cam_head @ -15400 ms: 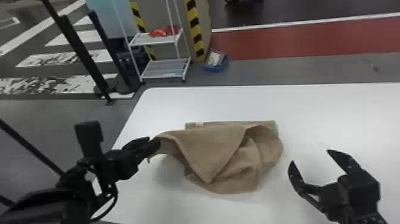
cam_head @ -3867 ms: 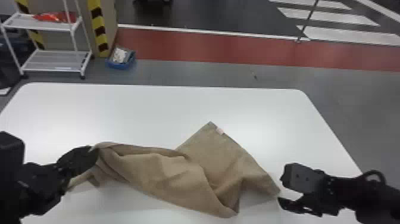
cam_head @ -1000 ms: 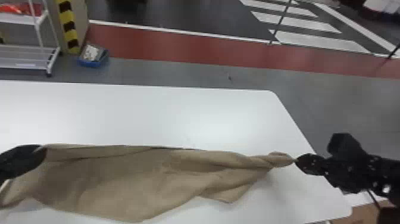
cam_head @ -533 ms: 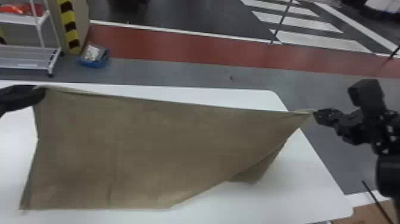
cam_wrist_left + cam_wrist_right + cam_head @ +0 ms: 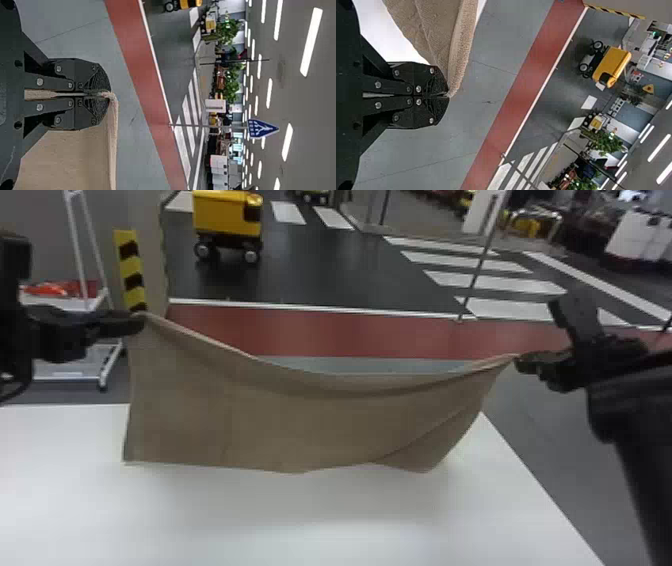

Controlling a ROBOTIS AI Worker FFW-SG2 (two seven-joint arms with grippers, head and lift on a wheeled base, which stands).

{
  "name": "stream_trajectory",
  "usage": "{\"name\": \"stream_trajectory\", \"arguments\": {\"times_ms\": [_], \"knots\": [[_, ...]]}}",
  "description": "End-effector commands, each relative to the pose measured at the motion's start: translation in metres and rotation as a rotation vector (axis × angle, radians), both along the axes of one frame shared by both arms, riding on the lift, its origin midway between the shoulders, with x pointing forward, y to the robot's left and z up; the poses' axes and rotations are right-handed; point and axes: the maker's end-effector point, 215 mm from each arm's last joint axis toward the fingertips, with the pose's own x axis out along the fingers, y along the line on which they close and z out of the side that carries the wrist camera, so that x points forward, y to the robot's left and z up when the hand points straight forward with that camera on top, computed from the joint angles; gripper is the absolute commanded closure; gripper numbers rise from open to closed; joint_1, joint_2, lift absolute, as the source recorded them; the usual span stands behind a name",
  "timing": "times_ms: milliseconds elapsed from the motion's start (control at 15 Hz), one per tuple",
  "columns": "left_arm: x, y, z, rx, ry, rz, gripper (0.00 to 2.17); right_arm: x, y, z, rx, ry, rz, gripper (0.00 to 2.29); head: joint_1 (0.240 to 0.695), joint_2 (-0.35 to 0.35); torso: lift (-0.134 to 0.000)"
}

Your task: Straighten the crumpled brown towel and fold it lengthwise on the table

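one brown towel (image 5: 300, 420), suspended above white table (image 5: 300, 515), its top edge sagging between two corners. left gripper (image 5: 140, 322), closed, pinching one corner; right gripper (image 5: 517, 362), closed, pinching the other.

Bright, diffuse indoor light; long white ceiling lights (image 5: 311, 41) burn out to plain strips in both wrist views. In the head view, the tabletop (image 5: 370, 540) reflects strongly — a broad glare lies toward its near side. Soft shading models the folds of the towel (image 5: 300, 415). The left tool (image 5: 136, 323) and right tool (image 5: 518, 362) appear nearly black — in the wrist views, small highlights mark their screws (image 5: 378, 84).
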Motion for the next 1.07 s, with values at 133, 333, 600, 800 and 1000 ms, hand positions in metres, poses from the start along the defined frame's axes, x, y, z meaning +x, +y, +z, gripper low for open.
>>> {"name": "stream_trajectory", "arguments": {"times_ms": [133, 333, 600, 800, 1000], "knots": [[0.014, 0.026, 0.041, -0.021, -0.076, 0.023, 1.09, 0.028, 0.005, 0.06, 0.014, -0.07, 0.01, 2.07, 0.392, -0.23, -0.12], [-0.045, 0.064, 0.002, -0.033, -0.059, 0.048, 1.09, -0.038, -0.003, 0.023, -0.005, -0.016, 0.03, 2.07, 0.372, -0.207, -0.12], [-0.139, 0.087, -0.079, -0.022, 0.008, 0.058, 1.09, -0.132, -0.001, -0.05, -0.051, 0.061, 0.097, 2.07, 0.491, -0.203, -0.12], [-0.205, 0.084, -0.113, -0.042, 0.031, 0.024, 1.09, -0.185, 0.004, -0.086, -0.043, 0.087, 0.157, 2.07, 0.64, -0.216, -0.12], [-0.25, 0.089, -0.137, -0.026, 0.043, 0.01, 1.09, -0.214, 0.002, -0.101, -0.049, 0.099, 0.195, 2.07, 0.695, -0.238, -0.12]]}}
